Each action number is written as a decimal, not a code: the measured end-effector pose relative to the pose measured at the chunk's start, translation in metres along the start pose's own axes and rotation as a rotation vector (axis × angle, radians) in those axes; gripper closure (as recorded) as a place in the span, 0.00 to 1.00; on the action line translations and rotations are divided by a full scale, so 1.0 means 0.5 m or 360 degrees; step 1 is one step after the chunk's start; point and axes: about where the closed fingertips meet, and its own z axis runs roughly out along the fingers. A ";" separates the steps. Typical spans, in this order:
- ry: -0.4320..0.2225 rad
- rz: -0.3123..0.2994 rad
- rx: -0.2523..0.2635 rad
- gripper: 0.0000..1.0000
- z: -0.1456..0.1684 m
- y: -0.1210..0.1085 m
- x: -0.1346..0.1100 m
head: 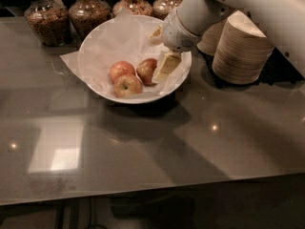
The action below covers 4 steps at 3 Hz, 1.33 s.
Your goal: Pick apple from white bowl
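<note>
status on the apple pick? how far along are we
Done: the approach. The claw is inside the white bowl, right beside the apple.
In hand: lining up the grasp. Nothing is lifted; the apple rests on the paper next to the two other apples.
Left: grip the apple, raise it clear of the rim, and pull away from the bowl.

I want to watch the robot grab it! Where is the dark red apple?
In the camera view, the apple lies in the white bowl, right of the other two apples and close beside the gripper.
</note>
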 end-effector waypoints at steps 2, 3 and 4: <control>0.0061 -0.0059 -0.0092 0.28 0.090 -0.010 0.017; 0.0067 -0.0046 -0.0101 0.27 0.097 -0.010 0.028; 0.0079 -0.0030 -0.0111 0.46 0.105 -0.010 0.042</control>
